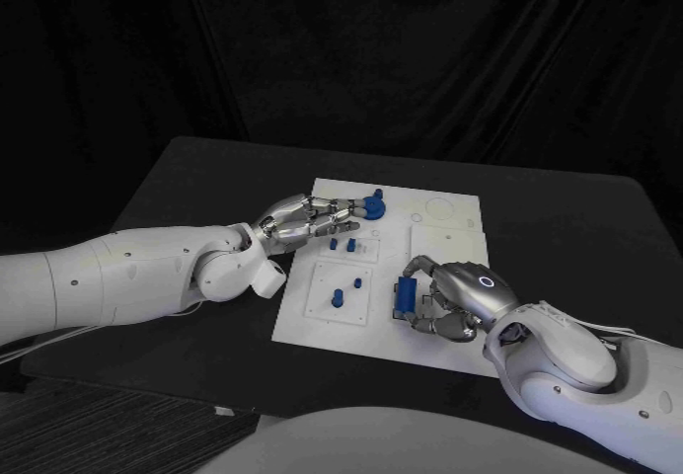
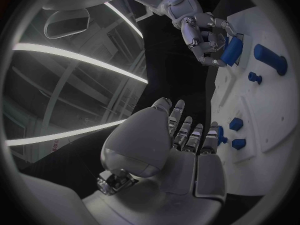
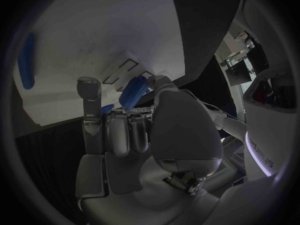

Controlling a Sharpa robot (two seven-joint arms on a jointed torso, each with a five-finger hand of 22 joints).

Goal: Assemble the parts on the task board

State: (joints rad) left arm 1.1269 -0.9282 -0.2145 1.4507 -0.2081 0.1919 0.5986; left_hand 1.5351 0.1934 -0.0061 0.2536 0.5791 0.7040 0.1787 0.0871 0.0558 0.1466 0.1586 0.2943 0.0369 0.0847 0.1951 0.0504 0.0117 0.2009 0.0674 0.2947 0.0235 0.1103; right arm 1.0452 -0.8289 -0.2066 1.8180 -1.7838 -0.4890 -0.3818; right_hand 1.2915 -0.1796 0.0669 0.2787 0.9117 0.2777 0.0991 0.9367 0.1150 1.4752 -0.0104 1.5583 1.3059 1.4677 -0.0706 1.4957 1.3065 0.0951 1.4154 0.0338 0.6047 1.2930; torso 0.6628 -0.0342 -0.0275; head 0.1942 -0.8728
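Observation:
The white task board [image 1: 448, 212] lies mid-table. My left hand [image 1: 306, 219] reaches over its far left part, and its fingertips point toward a round blue part [image 1: 373, 205] with a short stem. The left wrist view shows that hand [image 2: 181, 145] with the blue part [image 2: 220, 134] peeking past a finger. My right hand [image 1: 458, 296] holds an oblong blue block [image 1: 408, 293] just above the board's near right area. That block [image 3: 134, 93] sits between thumb and fingers of the right hand [image 3: 137, 135], and the left wrist view shows the right hand [image 2: 199, 29] and block [image 2: 232, 51] too.
Two small blue pegs [image 1: 341, 242] stand mid-board. Two more blue pieces [image 1: 339, 294] lie in the near left square panel. A long blue piece [image 3: 26, 60] sits at the board's edge. The black table [image 1: 186, 188] surrounds the board.

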